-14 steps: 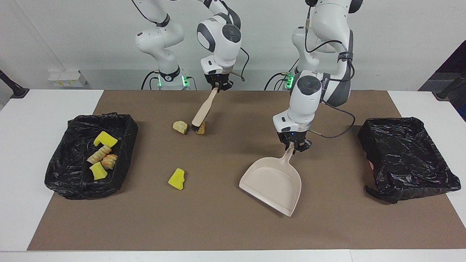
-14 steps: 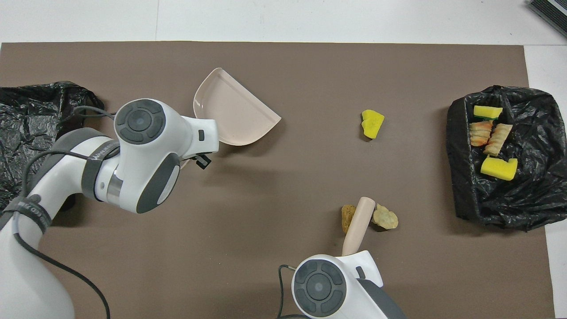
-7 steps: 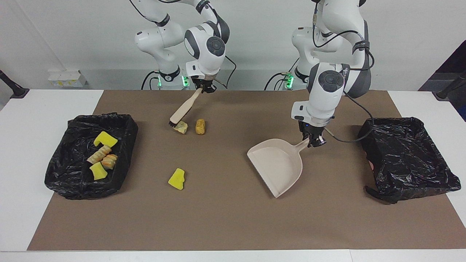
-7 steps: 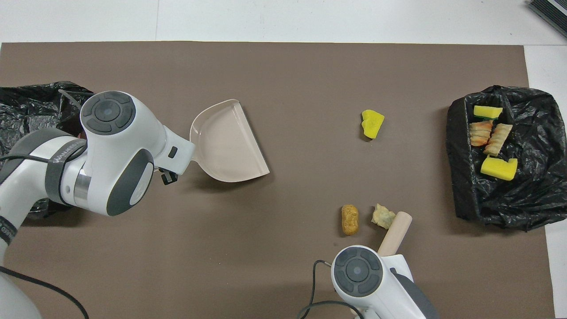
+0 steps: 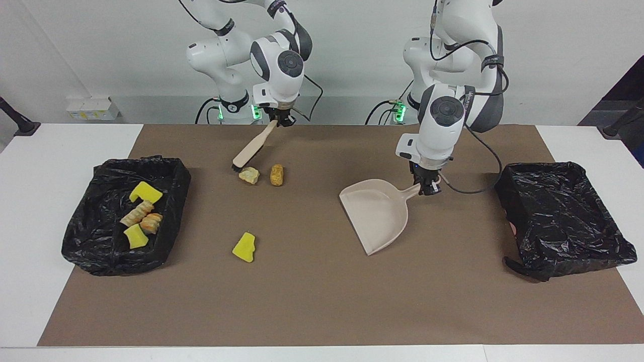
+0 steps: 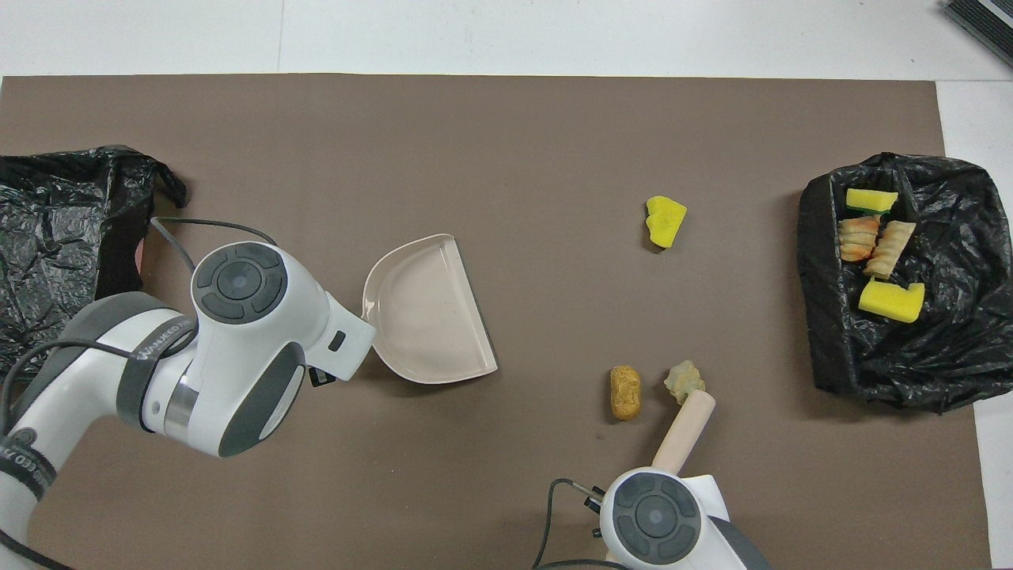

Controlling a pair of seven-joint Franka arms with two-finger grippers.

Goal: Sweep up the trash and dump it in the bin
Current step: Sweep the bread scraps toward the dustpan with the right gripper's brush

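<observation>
We see the black bag-lined bin (image 5: 121, 216) at the surface's right-arm edge holding four scraps (image 5: 140, 213); its twin (image 5: 563, 216) looks empty. Three scraps (image 5: 244, 247) lie loose mid-surface. Right end effector (image 5: 280, 120) pinches the beige black-bristled brush (image 5: 250, 150), left end effector (image 5: 426, 188) the beige plastic dustpan (image 5: 377, 213).

You are looking at a white tabletop (image 5: 30, 211) with a large brown mat (image 5: 322, 306) spread across most of it; white margins show at both ends and along the edge farthest from the robots. A plain, pale wall (image 5: 362, 55) rises past the tabletop, evenly lit, with soft shadows on the mat. You can see a small white box (image 5: 93, 108) low against that wall toward the right arm's end, and dark stands (image 5: 17, 120) at both outer edges.
</observation>
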